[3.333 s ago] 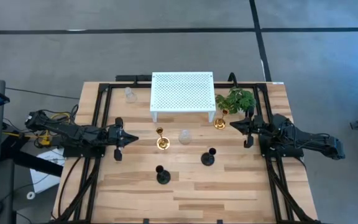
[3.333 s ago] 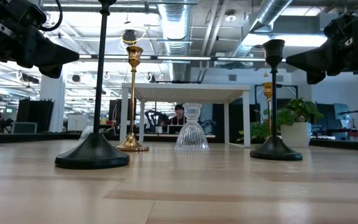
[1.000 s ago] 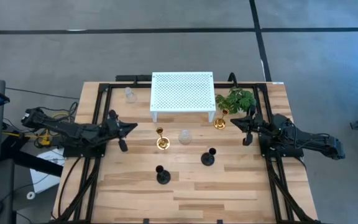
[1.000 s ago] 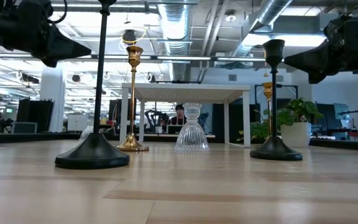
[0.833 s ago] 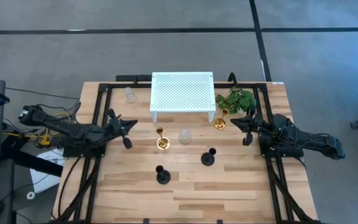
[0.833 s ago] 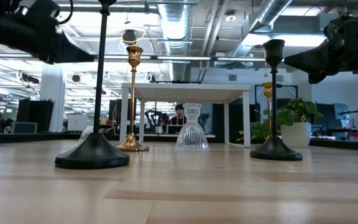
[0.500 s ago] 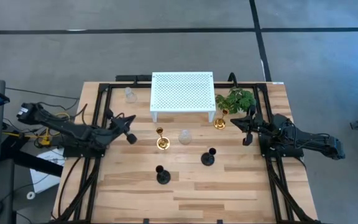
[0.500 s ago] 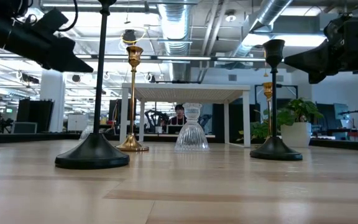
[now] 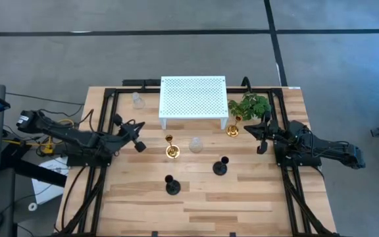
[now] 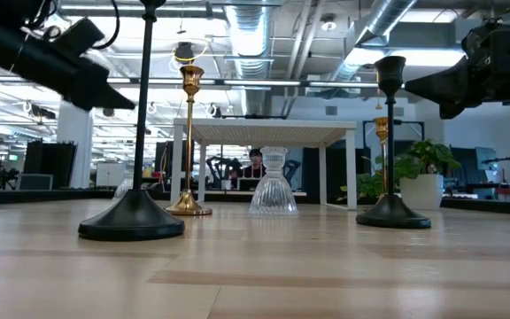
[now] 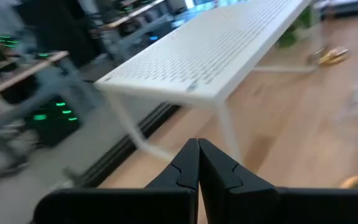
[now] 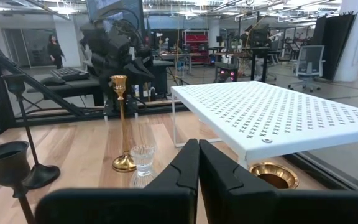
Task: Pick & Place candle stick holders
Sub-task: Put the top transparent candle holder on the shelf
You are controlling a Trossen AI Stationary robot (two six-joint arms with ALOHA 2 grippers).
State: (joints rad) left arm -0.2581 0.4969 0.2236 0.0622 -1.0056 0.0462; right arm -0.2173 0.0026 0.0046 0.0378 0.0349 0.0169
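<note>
Six candle stick holders stand upright on my table — none in my jaws. A shiny gold holder (image 9: 171, 150) stands in front of the white rack's left leg, with a clear glass holder (image 9: 195, 144) just beside it. A second gold holder (image 9: 233, 130) sits by the rack's right corner, close to the plant. Two matte black ones stand nearer the front edge: the left black holder (image 9: 172, 185) and the right black holder (image 9: 220, 166), well apart. Another small glass holder (image 9: 137, 100) stands left of the rack — far back.
</note>
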